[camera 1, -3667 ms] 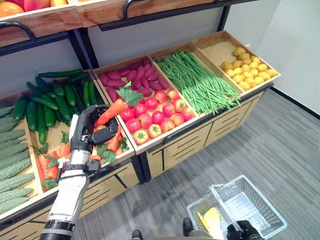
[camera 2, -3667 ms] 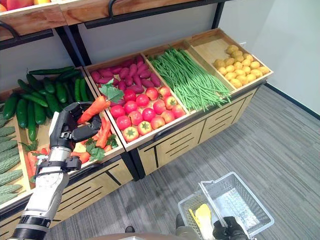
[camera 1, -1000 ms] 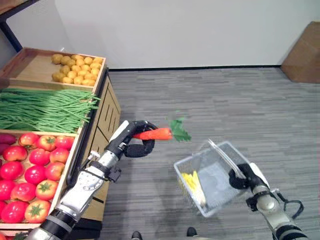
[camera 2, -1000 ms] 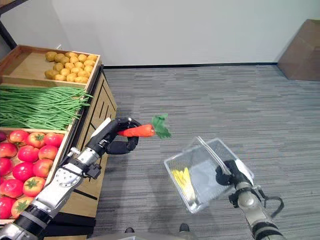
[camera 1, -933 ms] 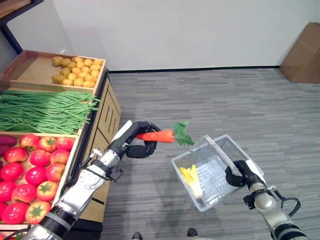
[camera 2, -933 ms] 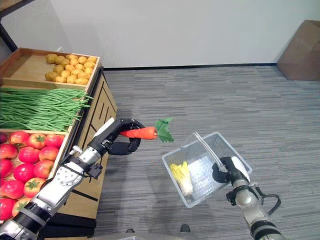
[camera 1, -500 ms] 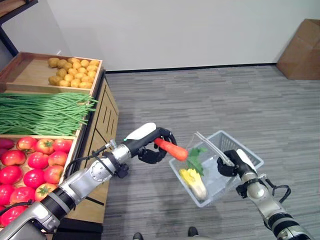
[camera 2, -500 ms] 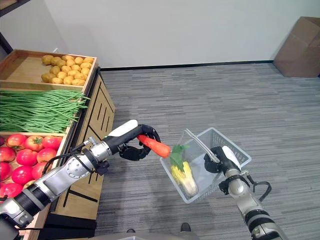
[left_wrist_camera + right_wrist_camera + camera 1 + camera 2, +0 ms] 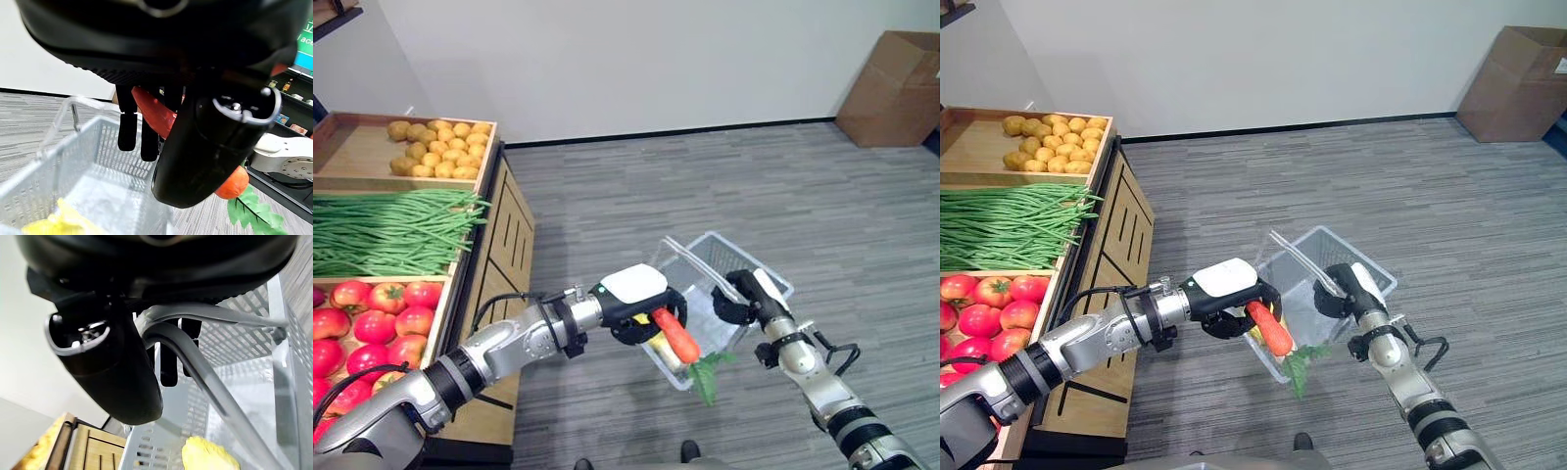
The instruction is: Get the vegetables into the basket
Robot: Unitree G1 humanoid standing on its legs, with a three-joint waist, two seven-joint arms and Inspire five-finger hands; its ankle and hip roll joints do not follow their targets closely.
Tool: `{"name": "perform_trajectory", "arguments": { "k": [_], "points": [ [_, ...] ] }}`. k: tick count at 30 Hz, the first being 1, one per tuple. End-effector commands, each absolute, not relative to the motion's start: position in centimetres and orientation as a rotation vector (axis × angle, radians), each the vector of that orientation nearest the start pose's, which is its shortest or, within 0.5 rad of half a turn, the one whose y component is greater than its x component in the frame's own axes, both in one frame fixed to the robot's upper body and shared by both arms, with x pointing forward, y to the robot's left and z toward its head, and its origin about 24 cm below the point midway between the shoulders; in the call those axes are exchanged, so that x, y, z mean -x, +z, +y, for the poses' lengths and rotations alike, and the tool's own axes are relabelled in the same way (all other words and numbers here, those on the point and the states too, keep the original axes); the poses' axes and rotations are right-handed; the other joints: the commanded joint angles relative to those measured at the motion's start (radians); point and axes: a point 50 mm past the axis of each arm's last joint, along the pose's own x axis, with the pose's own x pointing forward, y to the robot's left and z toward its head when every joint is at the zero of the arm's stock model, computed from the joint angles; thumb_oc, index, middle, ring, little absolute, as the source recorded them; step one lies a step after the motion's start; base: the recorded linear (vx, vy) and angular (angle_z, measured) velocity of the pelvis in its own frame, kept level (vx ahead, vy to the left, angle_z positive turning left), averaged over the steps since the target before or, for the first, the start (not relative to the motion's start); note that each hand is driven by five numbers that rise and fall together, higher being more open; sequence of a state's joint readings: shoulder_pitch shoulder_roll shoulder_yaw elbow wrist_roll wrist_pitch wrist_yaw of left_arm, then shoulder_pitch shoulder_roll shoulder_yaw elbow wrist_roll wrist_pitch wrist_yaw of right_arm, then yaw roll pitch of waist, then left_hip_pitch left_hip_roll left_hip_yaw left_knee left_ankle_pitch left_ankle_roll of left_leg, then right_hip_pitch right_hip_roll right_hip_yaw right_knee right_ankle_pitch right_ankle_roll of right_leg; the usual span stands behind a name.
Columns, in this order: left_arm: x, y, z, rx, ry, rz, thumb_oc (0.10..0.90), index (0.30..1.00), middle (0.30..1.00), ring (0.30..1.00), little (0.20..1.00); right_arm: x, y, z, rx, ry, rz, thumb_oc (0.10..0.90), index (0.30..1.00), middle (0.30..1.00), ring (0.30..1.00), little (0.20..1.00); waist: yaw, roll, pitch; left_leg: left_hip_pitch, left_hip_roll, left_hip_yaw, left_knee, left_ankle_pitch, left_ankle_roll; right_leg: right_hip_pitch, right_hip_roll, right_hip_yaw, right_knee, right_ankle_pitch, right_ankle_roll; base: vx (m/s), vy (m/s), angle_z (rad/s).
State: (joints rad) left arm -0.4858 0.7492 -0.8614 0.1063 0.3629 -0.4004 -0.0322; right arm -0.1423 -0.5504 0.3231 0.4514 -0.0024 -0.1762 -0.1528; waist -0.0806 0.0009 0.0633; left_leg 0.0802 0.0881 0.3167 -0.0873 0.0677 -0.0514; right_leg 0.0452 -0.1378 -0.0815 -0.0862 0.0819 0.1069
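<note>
Carrot [image 9: 676,335] pinched in left hand [image 9: 628,305], fingers curled round it, tilted leaf-end down over near rim of plastic basket [image 9: 759,284], which right hand [image 9: 744,297] holds by its handle [image 9: 205,377], yellow vegetable [image 9: 208,455] lying inside.

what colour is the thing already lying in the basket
Yellow, lying in the grey mesh basket; clearest in the right wrist view.

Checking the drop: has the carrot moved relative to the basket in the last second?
Yes. The carrot, in the left hand, went from beside the basket to over its near rim, leaves hanging outside.
</note>
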Motion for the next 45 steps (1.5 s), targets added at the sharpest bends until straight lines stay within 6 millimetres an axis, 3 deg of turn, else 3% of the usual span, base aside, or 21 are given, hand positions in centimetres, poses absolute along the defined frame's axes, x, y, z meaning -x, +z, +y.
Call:
{"name": "perform_trajectory", "arguments": {
  "k": [1, 7, 15, 16, 17, 18, 27, 33, 36, 37, 38, 41, 42, 44, 45],
  "points": [
    [-27.6, 9.6, 9.2, -1.142, -0.902, -0.65, 0.4, 0.3, 0.3, 0.3, 0.3, -30.6, 10.6, -19.3, 0.442, 0.085, -0.373, 0.4, 0.3, 0.3, 0.3, 0.3, 0.005, -0.035, -0.059, 0.006, 0.016, -0.049, 0.0, -0.052, -0.026, -0.035, -0.018, 0.034, -0.001, 0.029, 0.073, 0.0, 0.0, 0.0],
    [-28.5, 7.8, 9.2, -1.159, -0.834, -0.577, 0.4, 0.3, 0.3, 0.3, 0.3, -29.9, 12.5, -17.5, 0.371, 0.163, -0.472, 0.4, 0.3, 0.3, 0.3, 0.3, -0.002, -0.038, -0.06, 0.01, 0.018, -0.043, 0.0, -0.052, -0.028, -0.034, -0.018, 0.04, -0.001, 0.028, 0.071, 0.0, 0.001, -0.02],
    [-29.7, 5.7, 10.2, -1.235, -0.714, -0.495, 0.4, 0.3, 0.3, 0.3, 0.3, -28.4, 13.5, -15.3, 0.248, 0.284, -0.532, 0.4, 0.3, 0.3, 0.3, 0.3, -0.015, -0.039, -0.062, 0.011, 0.019, -0.032, 0.0, -0.053, -0.029, -0.038, -0.016, 0.049, -0.001, 0.03, 0.07, 0.0, 0.004, -0.08],
    [-29.8, 5.4, 10.4, -1.24, -0.707, -0.482, 0.463, 0.388, 0.388, 0.388, 0.388, -28.3, 13.5, -15.3, 0.244, 0.291, -0.533, 0.4, 0.3, 0.3, 0.3, 0.3, -0.015, -0.039, -0.062, 0.011, 0.02, -0.03, 0.0, -0.053, -0.029, -0.038, -0.016, 0.049, -0.001, 0.03, 0.07, 0.0, 0.0, 0.0],
    [-29.9, 5.0, 10.8, -1.258, -0.686, -0.462, 0.639, 0.635, 0.635, 0.635, 0.635, -28.1, 13.5, -15.2, 0.236, 0.298, -0.531, 0.4, 0.3, 0.3, 0.3, 0.3, -0.015, -0.04, -0.062, 0.011, 0.021, -0.029, 0.0, -0.052, -0.029, -0.039, -0.016, 0.05, -0.001, 0.03, 0.069, 0.0, 0.0, 0.0],
    [-30.0, 3.9, 11.4, -1.291, -0.657, -0.41, 0.9, 1.0, 1.0, 1.0, 1.0, -27.8, 13.3, -14.9, 0.236, 0.318, -0.529, 0.4, 0.3, 0.3, 0.3, 0.3, -0.015, -0.04, -0.062, 0.012, 0.021, -0.027, 0.0, -0.052, -0.029, -0.041, -0.015, 0.051, -0.001, 0.03, 0.069, 0.0, 0.0, 0.0],
    [-29.8, 0.9, 14.3, -1.395, -0.589, -0.235, 0.9, 1.0, 1.0, 1.0, 1.0, -27.0, 12.3, -16.1, 0.249, 0.291, -0.481, 0.4, 0.3, 0.3, 0.3, 0.3, -0.006, -0.041, -0.061, 0.006, 0.021, -0.037, 0.0, -0.049, -0.031, -0.035, -0.016, 0.04, -0.001, 0.026, 0.066, 0.0, -0.001, 0.0],
    [-29.9, 1.1, 14.9, -1.405, -0.562, -0.229, 0.9, 1.0, 1.0, 1.0, 1.0, -27.1, 11.7, -16.6, 0.289, 0.27, -0.457, 0.4, 0.3, 0.3, 0.3, 0.3, 0.0, -0.043, -0.061, 0.003, 0.022, -0.045, 0.0, -0.047, -0.032, -0.029, -0.017, 0.029, -0.001, 0.024, 0.064, 0.0, -0.001, 0.01],
    [-29.2, 3.6, 14.1, -1.16, -0.527, -0.3, 0.9, 1.0, 1.0, 1.0, 1.0, -27.4, 9.8, -18.6, 0.403, 0.157, -0.367, 0.4, 0.3, 0.3, 0.3, 0.3, 0.011, -0.044, -0.059, -0.001, 0.021, -0.058, 0.0, -0.045, -0.031, -0.022, -0.018, 0.017, -0.001, 0.02, 0.062, 0.0, -0.011, 0.03],
    [-28.1, 4.4, 13.6, -1.0, -0.569, -0.304, 0.9, 1.0, 1.0, 1.0, 1.0, -27.5, 8.7, -19.8, 0.426, 0.092, -0.308, 0.4, 0.3, 0.3, 0.3, 0.3, 0.018, -0.043, -0.059, -0.002, 0.021, -0.064, 0.0, -0.044, -0.029, -0.021, -0.019, 0.013, -0.001, 0.019, 0.061, 0.0, -0.008, 0.07],
    [-28.1, 4.5, 13.7, -0.997, -0.571, -0.3, 0.9, 1.0, 1.0, 1.0, 1.0, -27.5, 8.6, -19.8, 0.426, 0.093, -0.308, 0.4, 0.3, 0.3, 0.3, 0.3, 0.017, -0.044, -0.059, -0.002, 0.021, -0.064, 0.0, -0.044, -0.028, -0.02, -0.019, 0.013, -0.001, 0.019, 0.061, 0.01, -0.008, 0.08],
    [-26.6, 6.2, 13.1, -0.769, -0.642, -0.315, 0.9, 1.0, 1.0, 1.0, 1.0, -27.6, 7.1, -21.4, 0.463, 0.008, -0.23, 0.4, 0.3, 0.3, 0.3, 0.3, 0.026, -0.039, -0.059, -0.002, 0.019, -0.071, 0.0, -0.044, -0.026, -0.017, -0.019, 0.009, -0.001, 0.018, 0.059, 0.0, -0.005, 0.14],
    [-25.7, 6.7, 13.4, -0.61, -0.645, -0.289, 0.9, 1.0, 1.0, 1.0, 1.0, -27.5, 6.1, -22.3, 0.495, -0.036, -0.178, 0.4, 0.3, 0.3, 0.3, 0.3, 0.032, -0.038, -0.058, -0.002, 0.018, -0.076, 0.0, -0.043, -0.025, -0.015, -0.019, 0.007, -0.001, 0.017, 0.058, 0.0, -0.006, 0.05],
    [-24.3, 6.1, 14.8, -0.402, -0.63, -0.186, 0.9, 1.0, 1.0, 1.0, 1.0, -27.2, 4.3, -24.0, 0.532, -0.108, -0.082, 0.4, 0.3, 0.3, 0.3, 0.3, 0.042, -0.038, -0.057, -0.002, 0.017, -0.084, 0.0, -0.041, -0.024, -0.012, -0.019, 0.002, -0.001, 0.016, 0.056, 0.0, -0.012, 0.05],
    [-24.3, 6.1, 14.8, -0.402, -0.63, -0.186, 0.9, 1.0, 1.0, 1.0, 1.0, -27.2, 4.3, -24.0, 0.532, -0.108, -0.082, 0.4, 0.3, 0.3, 0.3, 0.3, 0.042, -0.038, -0.057, -0.002, 0.017, -0.084, 0.0, -0.041, -0.024, -0.011, -0.019, 0.002, -0.001, 0.016, 0.056, -0.01, -0.012, 0.06]
  ]
}}
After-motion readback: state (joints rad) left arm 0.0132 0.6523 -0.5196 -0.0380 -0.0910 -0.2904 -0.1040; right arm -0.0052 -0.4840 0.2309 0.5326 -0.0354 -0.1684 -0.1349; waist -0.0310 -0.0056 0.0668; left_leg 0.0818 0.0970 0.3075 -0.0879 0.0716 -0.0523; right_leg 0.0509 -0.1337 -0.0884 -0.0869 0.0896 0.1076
